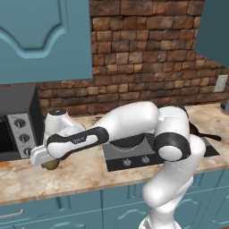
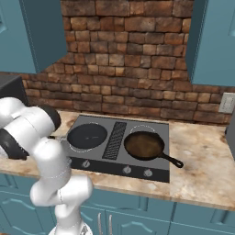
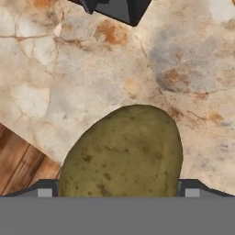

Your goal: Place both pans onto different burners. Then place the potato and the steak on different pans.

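I can read no brand or label anywhere; there is small lettering on the dark band of my forearm in the left base view, but it is too blurred to make out. The counter (image 2: pixel 202 160) is mottled beige stone, backed by a red-brown brick wall (image 2: pixel 128 69), with teal cabinets (image 1: pixel 36 36) above and below; a black and grey toaster oven (image 1: pixel 18 123) stands at the left end, and a white wall outlet (image 2: pixel 226 103) sits at the right.

On the dark cooktop (image 2: pixel 137 172) I count two pans, each on its own burner: the shallow black pan (image 2: pixel 86 136) on the left ring, and the brown-insided skillet (image 2: pixel 143 144) on the right, its black handle pointing towards the front right; a ribbed strip lies between them. I count four knobs along the front edge.

One potato (image 3: pixel 121 153) is held above the counter left of the cooktop, just in front of the toaster oven; the gripper (image 3: pixel 119 193) is right over it, jaws spread wide with a fingertip at either side, clamping it.
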Tool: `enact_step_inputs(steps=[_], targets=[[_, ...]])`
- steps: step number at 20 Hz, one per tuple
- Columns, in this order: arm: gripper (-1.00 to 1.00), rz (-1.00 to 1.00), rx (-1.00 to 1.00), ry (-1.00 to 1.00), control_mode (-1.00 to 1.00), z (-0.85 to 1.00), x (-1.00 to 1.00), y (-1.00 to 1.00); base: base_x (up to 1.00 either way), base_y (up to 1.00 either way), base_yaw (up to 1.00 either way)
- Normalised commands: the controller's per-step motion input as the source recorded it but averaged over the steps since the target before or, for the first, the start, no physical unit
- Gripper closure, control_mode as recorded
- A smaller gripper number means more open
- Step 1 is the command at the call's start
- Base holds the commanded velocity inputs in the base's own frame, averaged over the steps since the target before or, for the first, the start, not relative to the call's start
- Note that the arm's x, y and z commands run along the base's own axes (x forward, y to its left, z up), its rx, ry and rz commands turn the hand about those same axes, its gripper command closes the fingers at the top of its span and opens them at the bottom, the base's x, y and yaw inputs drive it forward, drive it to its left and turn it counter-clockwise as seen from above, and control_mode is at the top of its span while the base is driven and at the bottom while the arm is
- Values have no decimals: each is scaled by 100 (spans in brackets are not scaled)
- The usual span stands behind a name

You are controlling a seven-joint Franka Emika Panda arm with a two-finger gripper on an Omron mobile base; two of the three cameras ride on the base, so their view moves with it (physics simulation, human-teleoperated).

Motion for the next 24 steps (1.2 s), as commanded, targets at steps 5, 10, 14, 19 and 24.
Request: enact_step_inputs(steps=[5, 10, 14, 19, 24], targets=[[100, 0, 2, -1, -100, 14, 0, -100, 0, 0, 0], [100, 0, 0, 0, -100, 18, 0, -100, 0, 0, 0], [100, 0, 0, 0, -100, 31, 2, -84, 0, 0, 0], [100, 0, 0, 0, -100, 32, 3, -68, 0, 0, 0], [100, 0, -3, 0, -100, 26, 0, -57, 0, 0, 0]])
